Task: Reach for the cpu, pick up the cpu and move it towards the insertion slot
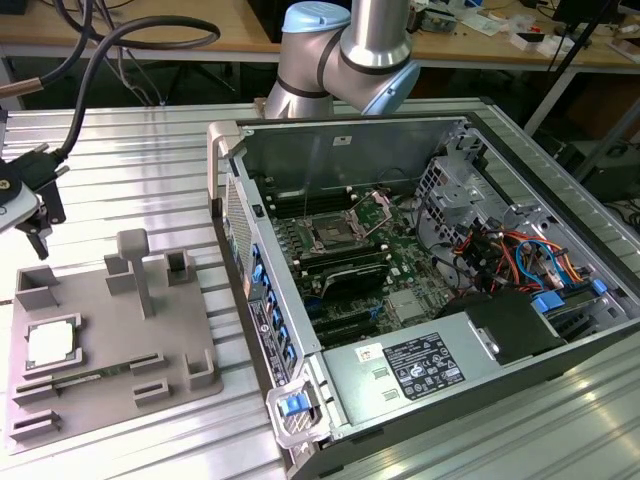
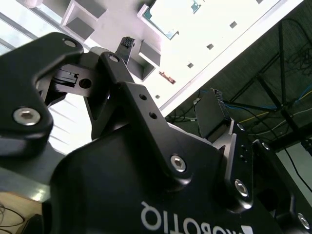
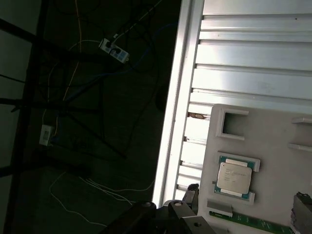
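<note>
Cpu (image 1: 52,343) first: it lies flat, shiny side up, in a little square nest in the grey tray (image 1: 100,320), near the tray's edge on the exterior view's left. In the first wrist view the cpu (image 3: 234,176) sits snug between small raised lips. I think they keep it from sliding and leave its top free to be picked from above. Nothing touches it.

The gripper (image 1: 36,232) hangs over the table's edge on the exterior view's left. It is near the tray's far corner and apart from the cpu, so I think the reach has only begun. It carries no cpu, and it is open wide.

The tray rests on the ribbed metal table (image 1: 150,170), just beside the open computer case (image 1: 330,150). The case lies on its side with the lid off. That makes the insertion slot (image 1: 335,235) on the green board (image 1: 400,265) face up, likely so the cpu can go in from above. The slot is well apart from the cpu, near the case's back wall.
</note>
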{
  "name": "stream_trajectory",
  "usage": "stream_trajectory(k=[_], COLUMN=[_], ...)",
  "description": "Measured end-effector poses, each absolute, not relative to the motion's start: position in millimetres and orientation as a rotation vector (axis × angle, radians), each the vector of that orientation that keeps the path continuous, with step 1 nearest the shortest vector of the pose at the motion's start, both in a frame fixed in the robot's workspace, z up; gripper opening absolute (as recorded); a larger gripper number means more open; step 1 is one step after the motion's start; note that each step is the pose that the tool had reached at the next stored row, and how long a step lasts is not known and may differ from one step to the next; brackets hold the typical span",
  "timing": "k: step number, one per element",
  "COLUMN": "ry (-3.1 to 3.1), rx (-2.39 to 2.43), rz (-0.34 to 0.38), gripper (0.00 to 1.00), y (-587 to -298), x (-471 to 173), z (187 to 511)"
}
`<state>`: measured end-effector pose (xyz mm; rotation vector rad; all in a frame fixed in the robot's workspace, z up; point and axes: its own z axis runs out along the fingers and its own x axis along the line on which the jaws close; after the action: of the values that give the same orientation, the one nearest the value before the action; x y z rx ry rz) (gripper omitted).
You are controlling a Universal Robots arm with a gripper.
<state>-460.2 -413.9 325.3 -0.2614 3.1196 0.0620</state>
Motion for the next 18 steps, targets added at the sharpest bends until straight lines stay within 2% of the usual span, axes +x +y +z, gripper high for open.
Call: stream_trajectory(k=[18], ry=[3.121], rx=[-0.261], rz=[0.06], gripper=[0.78], y=[-414.4], x=[-460.2], z=[322.6])
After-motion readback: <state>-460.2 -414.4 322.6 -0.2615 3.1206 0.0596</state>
